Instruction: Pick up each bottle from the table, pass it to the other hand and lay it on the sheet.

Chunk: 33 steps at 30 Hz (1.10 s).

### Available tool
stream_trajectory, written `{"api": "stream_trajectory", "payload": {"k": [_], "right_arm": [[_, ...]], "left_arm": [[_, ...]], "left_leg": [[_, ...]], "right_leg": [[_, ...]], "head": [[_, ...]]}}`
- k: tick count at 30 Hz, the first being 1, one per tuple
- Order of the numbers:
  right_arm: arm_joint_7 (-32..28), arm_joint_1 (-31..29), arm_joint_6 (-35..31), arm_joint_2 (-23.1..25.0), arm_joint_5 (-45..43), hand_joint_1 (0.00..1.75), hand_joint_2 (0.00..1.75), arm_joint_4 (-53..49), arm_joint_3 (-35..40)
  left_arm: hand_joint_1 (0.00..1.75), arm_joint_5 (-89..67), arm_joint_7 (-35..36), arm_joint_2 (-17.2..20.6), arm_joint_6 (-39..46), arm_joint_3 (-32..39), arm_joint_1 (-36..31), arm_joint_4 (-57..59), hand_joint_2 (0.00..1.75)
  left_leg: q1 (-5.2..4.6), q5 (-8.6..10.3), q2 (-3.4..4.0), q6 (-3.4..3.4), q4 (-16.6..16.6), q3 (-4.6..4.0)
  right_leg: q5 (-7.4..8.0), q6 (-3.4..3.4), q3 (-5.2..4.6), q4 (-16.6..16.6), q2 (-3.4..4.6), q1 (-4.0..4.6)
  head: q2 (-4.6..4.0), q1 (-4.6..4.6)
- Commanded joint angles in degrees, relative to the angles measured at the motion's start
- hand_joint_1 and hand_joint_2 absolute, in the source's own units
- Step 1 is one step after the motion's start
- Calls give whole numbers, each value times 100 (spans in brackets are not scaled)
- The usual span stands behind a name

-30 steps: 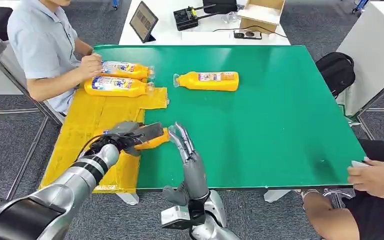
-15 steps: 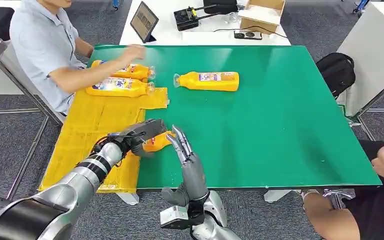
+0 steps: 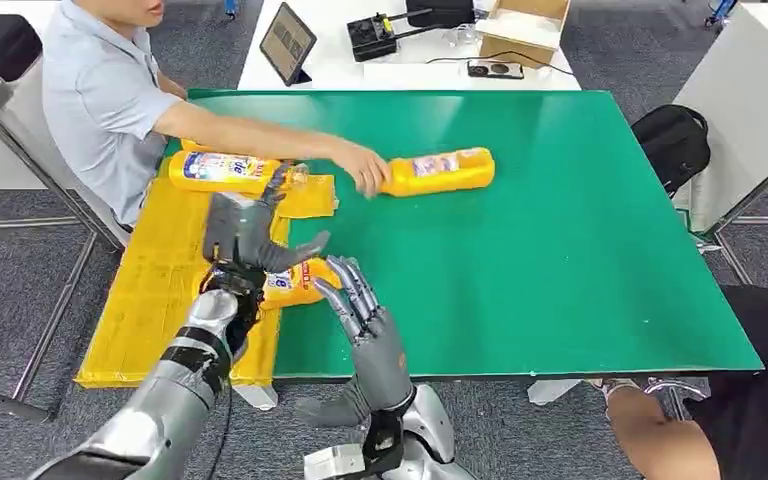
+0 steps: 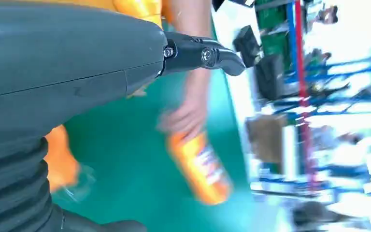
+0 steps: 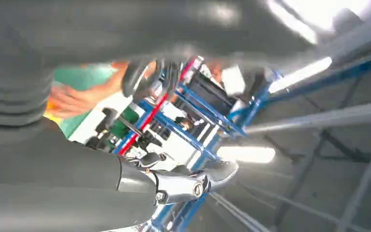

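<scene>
A small orange bottle [image 3: 296, 283] lies on its side at the right edge of the yellow sheet [image 3: 165, 285], between my two hands. My left hand [image 3: 245, 236] is lifted well above it, fingers spread, holding nothing. My right hand [image 3: 360, 305] stands beside the bottle over the green table [image 3: 560, 250], fingers apart and empty. Another orange bottle [image 3: 222, 167] lies at the sheet's far end, partly behind a person's arm. A third bottle [image 3: 442, 170] lies on the bare table, and the person's hand [image 3: 365, 170] grips its neck end. The left wrist view has this bottle [image 4: 200, 169] blurred.
A person in a light blue shirt [image 3: 100, 100] sits at the table's far left, arm stretched across the sheet. A white desk [image 3: 400, 65] with a tablet, black box and carton stands behind the table. Another person's leg [image 3: 760, 400] is at the near right corner.
My left hand has let go of the small bottle and risen with its fingers spread. The person's arm has reached across to the third bottle, which has shifted slightly to the right.
</scene>
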Motion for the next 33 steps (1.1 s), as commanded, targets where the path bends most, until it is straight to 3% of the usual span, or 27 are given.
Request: {"api": "stream_trajectory", "payload": {"k": [1,3,4,5,6,8,9,10,17,20,23,28,33], "right_arm": [[-190,402,-2,-263,492,0,175,-604,-86],[-190,447,-2,-427,689,0,175,149,-405],[-190,423,-2,-560,633,0,175,295,-417],[-82,347,-2,-730,522,0,175,637,-370],[390,434,329,-916,729,0,175,706,-582],[471,569,377,-1040,914,0,175,669,-976],[762,581,326,-1108,1233,0,0,717,-1156],[747,611,374,-1154,1240,0,175,663,-1269],[1366,285,339,-1312,1957,0,175,872,-2213],[1537,-235,464,-1307,2133,0,175,1289,-2546],[1775,-648,774,-1332,2169,0,175,1757,-2617],[1978,-1209,577,-1228,2425,0,175,2619,-2736],[2435,-1710,1034,-1195,2497,0,175,3557,-2709]], "left_arm": [[0,897,192,27,446,-5,1211,-2209,175],[0,1001,-26,326,790,-226,1957,-3013,175],[0,1039,-135,425,857,-243,2269,-3341,175],[0,1081,-269,421,893,-158,2535,-3633,175],[0,1235,-410,394,1011,-15,3067,-4188,175],[0,1300,-487,369,1011,78,3535,-4674,175],[0,1314,-524,330,1041,133,3732,-4869,175],[0,1318,-534,317,1041,155,3829,-4975,175],[0,1033,-804,209,1376,155,4002,-5232,175],[0,844,-846,267,1412,-46,3957,-5254,175],[0,848,-851,225,1459,-110,3963,-5329,175],[0,680,-990,217,1670,-289,3866,-5341,175],[0,738,-798,250,1729,-306,3819,-5119,175]], "left_leg": [[2,-13,16,8,-4,23],[-1,-5,5,4,-7,12],[0,-11,19,8,-24,47],[-2,-9,27,7,-27,46],[-4,-10,29,7,-27,43],[-2,-18,36,7,-25,45],[-3,-18,28,8,-19,35],[-3,-22,25,12,-23,48],[-3,-16,-2,11,-6,6],[-4,-15,5,12,-4,7],[-5,-13,11,14,-6,10],[-3,-8,10,19,-8,20],[-3,-6,4,15,-6,14]], "right_leg": [[-5,-15,20,-9,9,7],[-2,-8,10,-7,1,1],[-3,-15,40,-28,12,4],[1,-11,38,-29,21,2],[2,-9,36,-28,25,0],[-1,-9,38,-29,30,1],[-4,-8,30,-22,20,0],[-9,-13,43,-30,15,2],[-16,2,13,-16,-2,1],[-13,0,12,-15,3,1],[-7,2,12,-15,8,0],[-5,3,24,-18,6,2],[-3,8,19,-15,2,1]], "head": [[0,4],[0,2],[0,4],[0,0],[0,2],[0,-2],[0,-2],[0,4],[0,2],[0,2],[0,0],[0,2],[0,2]]}}
